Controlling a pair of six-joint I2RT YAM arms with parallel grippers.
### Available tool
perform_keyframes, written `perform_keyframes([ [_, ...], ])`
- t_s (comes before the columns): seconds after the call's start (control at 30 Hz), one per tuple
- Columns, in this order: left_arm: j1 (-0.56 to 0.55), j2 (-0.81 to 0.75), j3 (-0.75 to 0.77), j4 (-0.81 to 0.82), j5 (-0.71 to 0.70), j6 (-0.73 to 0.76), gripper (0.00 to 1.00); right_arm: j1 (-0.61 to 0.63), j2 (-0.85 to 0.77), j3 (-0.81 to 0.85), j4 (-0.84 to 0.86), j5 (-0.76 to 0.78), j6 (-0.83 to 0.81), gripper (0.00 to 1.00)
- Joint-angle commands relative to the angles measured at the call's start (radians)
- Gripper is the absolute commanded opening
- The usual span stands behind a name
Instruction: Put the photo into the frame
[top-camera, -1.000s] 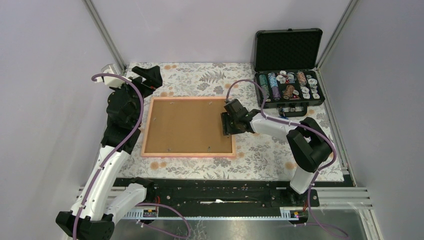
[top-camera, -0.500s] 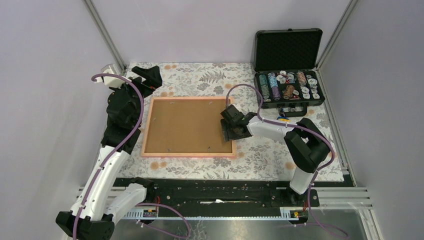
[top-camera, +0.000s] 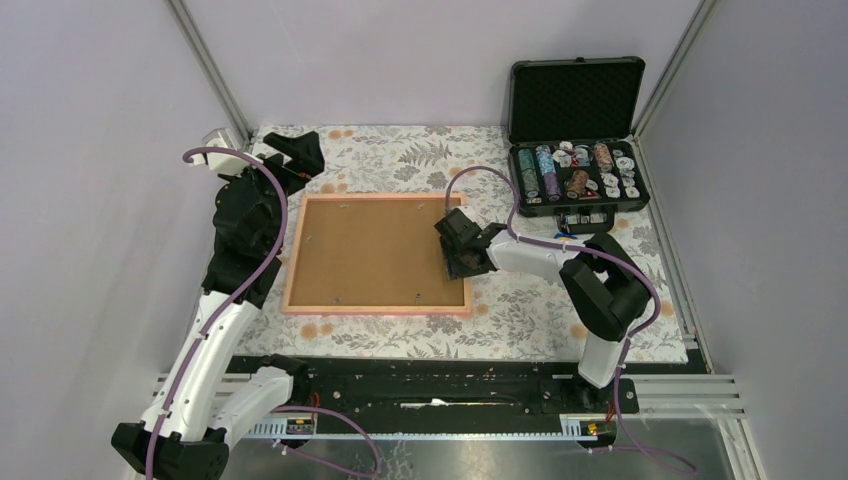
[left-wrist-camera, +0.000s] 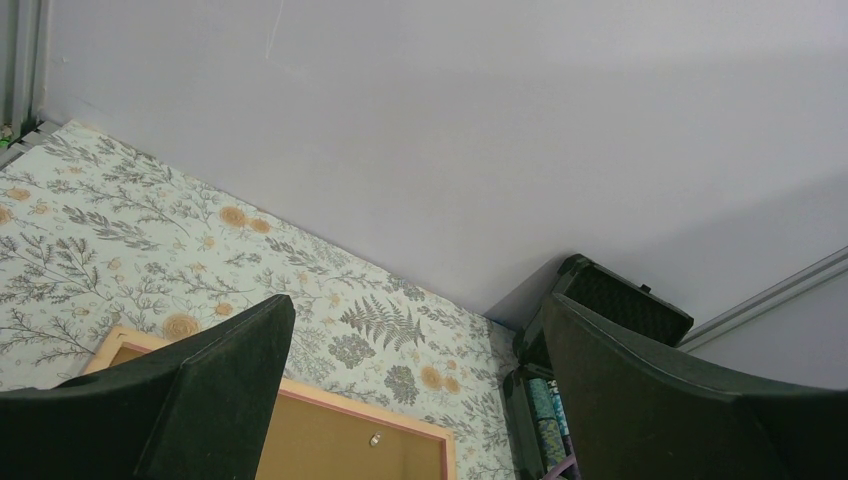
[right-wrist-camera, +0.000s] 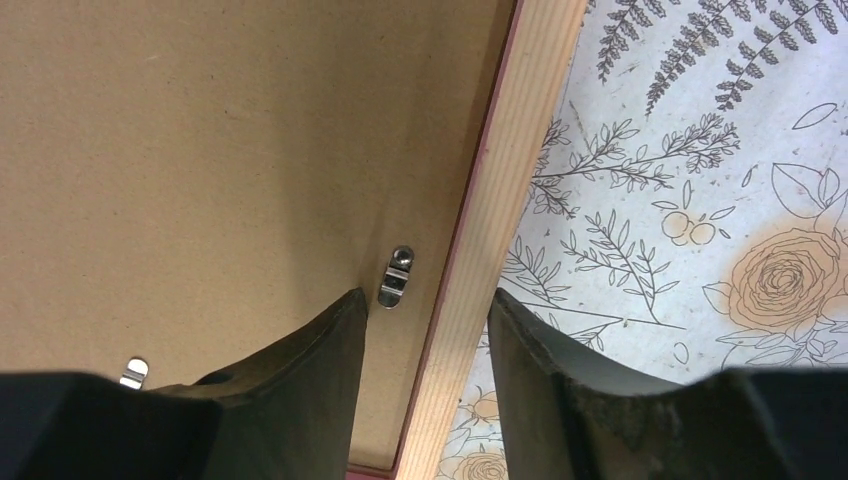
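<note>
right claw (right-wrist-camera: 425, 300) is hovering half open over the frame (right-wrist-camera: 520, 150) edge, left claw (left-wrist-camera: 415, 305) is gaping wide, both empty

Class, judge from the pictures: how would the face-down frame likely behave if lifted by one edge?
Likely stiff: the frame has a flat wood-grained border around a fibreboard backing. Broad and thin, it would probably tilt or twist in a one-edge grip. Small metal clips sit over the backing, so it probably stays in.
</note>
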Motion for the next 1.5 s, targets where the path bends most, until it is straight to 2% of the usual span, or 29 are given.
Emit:
perform_keyframes([
  [0.0, -0.002, -0.008, 0.038, 0.039, -0.010, 0.020, 0.99, -0.003, 0.029, -0.008, -0.006, 0.047, -0.012, 0.52],
  [0.07, -0.003, -0.009, 0.039, 0.037, -0.013, 0.022, 0.99, -0.006, 0.023, -0.027, 0.000, 0.046, -0.021, 0.47],
  [0.23, -0.003, -0.006, 0.039, 0.041, -0.006, 0.018, 0.99, -0.030, 0.015, -0.052, 0.035, 0.013, -0.060, 0.25],
  [0.33, -0.003, -0.006, 0.040, 0.039, -0.004, 0.018, 0.99, -0.042, 0.005, -0.058, 0.066, -0.015, -0.108, 0.08],
  [0.43, -0.003, -0.005, 0.040, 0.037, -0.008, 0.019, 0.99, -0.054, -0.008, -0.054, 0.085, -0.038, -0.170, 0.00],
  [0.5, -0.003, -0.004, 0.040, 0.038, -0.009, 0.020, 0.99, -0.060, -0.014, -0.037, 0.076, -0.033, -0.192, 0.00],
  [0.57, -0.002, -0.003, 0.041, 0.038, -0.009, 0.022, 0.99, -0.064, -0.025, -0.008, 0.043, -0.035, -0.203, 0.05],
  [0.6, -0.002, -0.002, 0.042, 0.038, -0.011, 0.023, 0.99, -0.064, -0.033, 0.010, 0.022, -0.041, -0.208, 0.11],
  [0.7, -0.003, -0.001, 0.042, 0.036, -0.011, 0.023, 0.99, -0.064, -0.069, 0.061, -0.061, -0.054, -0.192, 0.52],
  [0.87, -0.003, -0.002, 0.042, 0.038, -0.007, 0.019, 0.99, -0.064, -0.145, 0.063, -0.196, 0.002, -0.037, 0.86],
  [1.0, -0.003, -0.002, 0.041, 0.039, 0.000, 0.015, 0.99, -0.064, -0.226, -0.006, -0.249, 0.022, 0.241, 0.91],
  [1.13, -0.003, -0.006, 0.040, 0.038, 0.007, 0.009, 0.99, -0.056, -0.311, -0.129, -0.248, -0.023, 0.671, 0.90],
  [1.23, -0.003, -0.010, 0.040, 0.039, 0.011, 0.006, 0.99, -0.032, -0.320, -0.152, -0.240, -0.066, 0.840, 0.90],
  [1.47, -0.002, -0.022, 0.042, 0.034, 0.010, 0.009, 0.99, 0.062, -0.290, -0.162, -0.215, -0.027, 1.105, 0.84],
])
